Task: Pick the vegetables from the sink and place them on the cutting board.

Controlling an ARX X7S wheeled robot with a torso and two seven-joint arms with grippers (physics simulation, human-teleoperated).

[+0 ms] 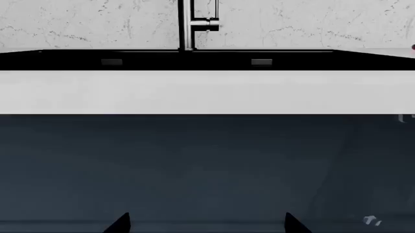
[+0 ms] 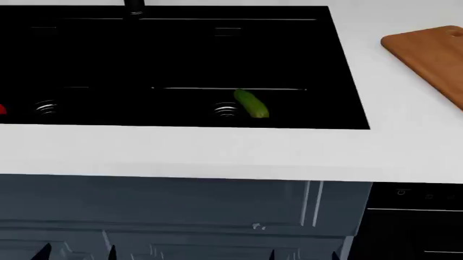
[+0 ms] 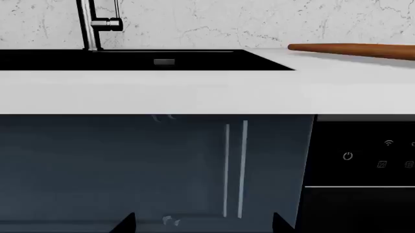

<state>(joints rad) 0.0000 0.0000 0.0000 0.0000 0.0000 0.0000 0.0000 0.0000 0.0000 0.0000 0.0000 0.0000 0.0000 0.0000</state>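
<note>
The green cucumber (image 2: 251, 103) lies at the bottom of the black sink (image 2: 340, 65), in the right basin just beside its round metal drain (image 2: 225, 110). A sliver of the red tomato (image 2: 2, 110) peeks in at the far left edge, near the other drain (image 2: 46, 108). The wooden cutting board (image 2: 432, 57) sits on the white counter (image 2: 217, 151) to the sink's right, well apart from both. Down in front of the dark cabinet (image 2: 181, 211), both the left gripper (image 1: 204, 224) and right gripper (image 3: 202, 223) hang low with fingertips spread wide, holding nothing.

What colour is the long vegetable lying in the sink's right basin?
Green. The cucumber shows best in the head view, beside the right drain.
</note>
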